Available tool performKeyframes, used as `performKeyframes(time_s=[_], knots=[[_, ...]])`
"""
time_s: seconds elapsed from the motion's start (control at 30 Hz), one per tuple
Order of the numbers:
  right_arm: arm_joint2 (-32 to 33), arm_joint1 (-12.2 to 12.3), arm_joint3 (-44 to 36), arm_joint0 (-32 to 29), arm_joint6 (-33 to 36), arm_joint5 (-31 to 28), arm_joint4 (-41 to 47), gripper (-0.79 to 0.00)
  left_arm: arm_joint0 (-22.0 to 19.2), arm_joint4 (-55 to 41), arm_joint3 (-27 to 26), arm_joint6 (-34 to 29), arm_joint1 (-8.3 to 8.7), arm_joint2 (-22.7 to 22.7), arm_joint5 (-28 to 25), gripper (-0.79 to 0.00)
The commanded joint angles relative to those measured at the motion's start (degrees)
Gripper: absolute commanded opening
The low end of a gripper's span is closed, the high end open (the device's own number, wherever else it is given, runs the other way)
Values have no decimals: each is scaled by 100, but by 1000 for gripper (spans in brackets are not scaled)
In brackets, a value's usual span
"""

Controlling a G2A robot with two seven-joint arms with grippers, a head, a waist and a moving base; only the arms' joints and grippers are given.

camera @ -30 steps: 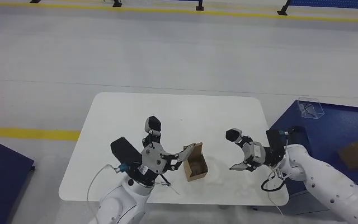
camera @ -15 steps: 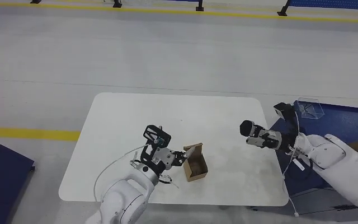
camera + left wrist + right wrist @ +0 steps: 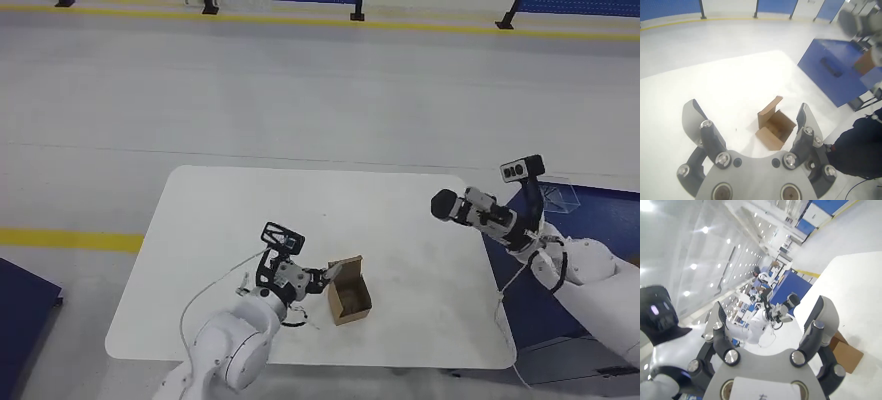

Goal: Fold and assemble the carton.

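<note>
Your carton point(image 3: 349, 289) is brown and open-topped with one flap standing up, and it rests on the table point(image 3: 220, 230) near its front edge. The left end effector point(image 3: 747, 108), fingers spread, sits just beside the carton. The right end effector point(image 3: 770, 303), also spread, hangs well apart from it.

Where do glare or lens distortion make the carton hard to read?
Left wrist view: glare washes out the table around the carton, yet its open top and raised flap read clearly. Right wrist view: strongly tilted, the ceiling lights glare, and the right gripper covers part of the carton. Top view: even light, no glare on the carton.
</note>
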Motion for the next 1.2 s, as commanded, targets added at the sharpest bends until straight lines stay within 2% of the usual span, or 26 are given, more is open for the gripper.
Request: performKeyframes(time_s=[0.0,0.13,0.23,0.4,0.57,0.73,0.87,1.17], knots=[[-94,-48,-44,49,200,712,-1084,0,-118,660,215,-229,-21,215,164,0],[-212,-193,-17,211,-247,1634,-2737,0,-240,1092,475,-479,-75,523,304,0],[-315,-346,-73,198,-312,1971,-2997,0,-224,1317,508,-510,-100,626,423,0],[-315,-346,-73,198,-312,1971,-2997,0,-59,1489,360,-426,-98,490,612,0],[-479,-414,-471,172,-804,2888,-5090,0,11,1946,475,-760,-81,522,366,0],[-692,-582,-790,66,-815,3515,-6064,0,-13,2061,634,-779,-116,643,232,0],[-809,-771,-819,28,-767,3677,-6307,0,-68,1942,778,-656,-168,728,222,0],[-963,-1182,-612,-24,-694,3572,-6539,0,-371,1692,1250,-596,-328,968,331,0]])
